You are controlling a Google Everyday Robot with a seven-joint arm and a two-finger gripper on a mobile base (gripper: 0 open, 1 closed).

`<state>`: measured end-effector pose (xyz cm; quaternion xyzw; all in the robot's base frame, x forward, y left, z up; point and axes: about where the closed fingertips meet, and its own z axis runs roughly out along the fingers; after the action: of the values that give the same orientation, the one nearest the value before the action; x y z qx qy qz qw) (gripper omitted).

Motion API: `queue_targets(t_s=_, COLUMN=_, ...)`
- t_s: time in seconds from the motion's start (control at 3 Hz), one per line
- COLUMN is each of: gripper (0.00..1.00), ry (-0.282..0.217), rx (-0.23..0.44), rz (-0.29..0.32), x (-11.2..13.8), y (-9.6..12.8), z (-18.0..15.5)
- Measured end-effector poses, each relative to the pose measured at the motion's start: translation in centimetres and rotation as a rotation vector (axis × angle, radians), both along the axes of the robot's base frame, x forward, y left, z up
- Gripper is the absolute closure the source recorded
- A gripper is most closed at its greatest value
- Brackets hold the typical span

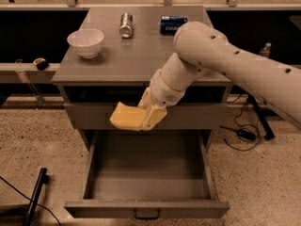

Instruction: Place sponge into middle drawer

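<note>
The pale yellow sponge [128, 116] is held in my gripper [146, 114], which is shut on its right end. Both hang in front of the closed upper drawer front, just above the back of the open middle drawer [146, 208]. That drawer is pulled far out, wide and deep, with a dark handle on its front. My white arm reaches down from the right across the cabinet top.
On the grey cabinet top [136, 60] stand a white bowl [86, 42] at the left, a silver can [126, 25] lying at the back and a blue can [172, 24] beside it. A black pole [35, 197] lies on the floor at the left. Cables lie at the right.
</note>
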<state>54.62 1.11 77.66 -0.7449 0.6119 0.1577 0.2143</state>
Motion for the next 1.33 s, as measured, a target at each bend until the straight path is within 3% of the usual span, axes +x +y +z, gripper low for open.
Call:
queue_targets(t_s=0.33, gripper=1.00, ry=-0.020, rx=0.012, rz=-0.026, x=0.2, y=-0.4, z=-0.4)
queue_targets(t_s=1.0, gripper=1.00, ry=0.031, rx=0.069, rz=-0.164, x=-0.6, y=-7.8, z=-11.3)
queue_targets(t_s=1.33, gripper=1.00, ry=0.045, rx=0.092, rz=-0.183, x=-1.3, y=-10.2, z=-15.0)
